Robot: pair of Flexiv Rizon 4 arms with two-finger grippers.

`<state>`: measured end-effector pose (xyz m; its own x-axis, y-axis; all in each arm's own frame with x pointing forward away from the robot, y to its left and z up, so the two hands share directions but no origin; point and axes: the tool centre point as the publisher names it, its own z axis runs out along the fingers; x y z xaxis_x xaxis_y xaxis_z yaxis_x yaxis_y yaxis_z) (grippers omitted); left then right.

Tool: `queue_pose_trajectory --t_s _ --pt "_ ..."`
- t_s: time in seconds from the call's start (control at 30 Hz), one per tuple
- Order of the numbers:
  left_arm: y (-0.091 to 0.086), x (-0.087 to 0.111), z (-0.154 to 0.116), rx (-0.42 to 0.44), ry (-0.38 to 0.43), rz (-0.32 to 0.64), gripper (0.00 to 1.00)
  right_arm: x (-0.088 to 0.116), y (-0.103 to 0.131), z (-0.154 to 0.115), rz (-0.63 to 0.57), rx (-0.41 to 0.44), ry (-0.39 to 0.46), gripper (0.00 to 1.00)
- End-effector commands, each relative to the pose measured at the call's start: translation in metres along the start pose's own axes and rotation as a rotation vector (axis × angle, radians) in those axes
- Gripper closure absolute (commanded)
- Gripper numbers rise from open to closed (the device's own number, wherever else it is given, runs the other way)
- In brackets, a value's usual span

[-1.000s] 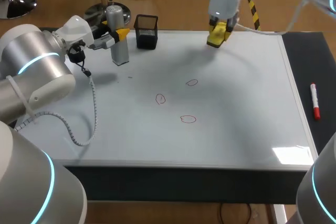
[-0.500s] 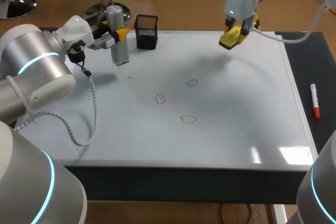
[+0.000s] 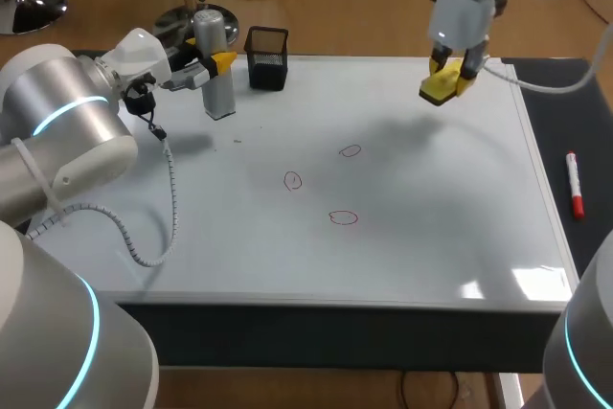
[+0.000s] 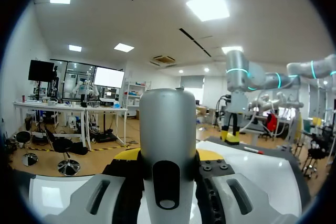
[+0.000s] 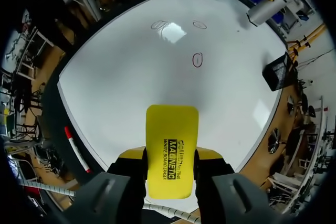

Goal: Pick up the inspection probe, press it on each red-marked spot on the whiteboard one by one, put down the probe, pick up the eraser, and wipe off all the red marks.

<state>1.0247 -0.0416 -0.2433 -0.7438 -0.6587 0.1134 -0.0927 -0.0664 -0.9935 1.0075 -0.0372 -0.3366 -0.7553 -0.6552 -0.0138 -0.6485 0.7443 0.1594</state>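
The grey cylindrical probe (image 3: 218, 83) is held upright in the air above the whiteboard's (image 3: 431, 246) far left part, with my left gripper (image 3: 213, 62) shut on its upper part. In the left wrist view the probe (image 4: 168, 129) fills the gap between the fingers of the left gripper (image 4: 168, 157). My right gripper (image 3: 448, 79) hangs above the board's far right part, shut on the yellow eraser (image 3: 441, 89). The right wrist view shows the eraser (image 5: 171, 150) sticking out ahead of the right gripper (image 5: 171, 156). Three red circles (image 3: 351, 150), (image 3: 293, 180), (image 3: 343, 217) lie mid-board, the same circles (image 5: 197, 60) far ahead of the eraser.
A black mesh pen holder (image 3: 267, 57) stands just right of the probe at the board's far edge. A red marker (image 3: 574, 184) lies on the dark strip right of the board. A coiled cable (image 3: 163, 208) from my left arm hangs over the board's left side.
My right arm has carried the eraser to the right and slightly nearer, from the far middle of the board to its far right. The left arm and probe have stayed still.
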Motion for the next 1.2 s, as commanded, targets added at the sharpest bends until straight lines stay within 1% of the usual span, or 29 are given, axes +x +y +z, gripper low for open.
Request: queue_pose_trajectory --t_s 0.03,0.2,0.5,1.2 --pt "-0.0008 0.0013 0.0008 0.001 -0.007 0.001 1.0 0.0106 0.0002 -0.0052 0.009 0.014 0.007 1.0" --pt "-0.0008 0.0013 0.0008 0.001 -0.007 0.001 1.0 0.0161 -0.0039 -0.0058 0.023 0.024 0.017 1.0" --pt "-0.0008 0.0013 0.0008 0.001 -0.007 0.001 1.0 0.0184 -0.0056 -0.0053 0.057 0.049 0.048 1.0" --pt "-0.0008 0.0013 0.0008 0.001 -0.007 0.001 1.0 0.0184 -0.0056 -0.0053 0.057 0.049 0.048 1.0"
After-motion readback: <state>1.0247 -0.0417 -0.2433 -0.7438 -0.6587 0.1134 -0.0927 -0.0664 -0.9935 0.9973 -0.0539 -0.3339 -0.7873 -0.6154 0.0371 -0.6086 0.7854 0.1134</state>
